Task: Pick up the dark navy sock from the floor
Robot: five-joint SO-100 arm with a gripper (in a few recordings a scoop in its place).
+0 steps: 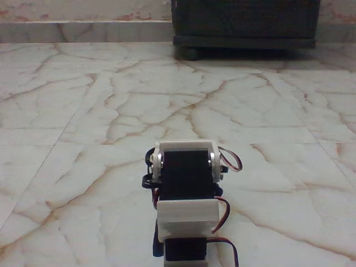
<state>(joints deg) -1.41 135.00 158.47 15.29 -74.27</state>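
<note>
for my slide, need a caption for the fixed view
White robot arm folded low on a veined marble floor, facing a dark cabinet by the wall.

Low fixed view behind arm (floor-level, cabinetward)

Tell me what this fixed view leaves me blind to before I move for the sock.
- Gripper state: the folded white and black arm faces away, and its own servo blocks hide the fingers.
- Arm base: cut off by the bottom edge.
- Floor just ahead of the arm: hidden behind the arm's body.
- Dark cabinet: its top is cut off by the upper edge; the shadow beneath it is too dark to read.
</note>
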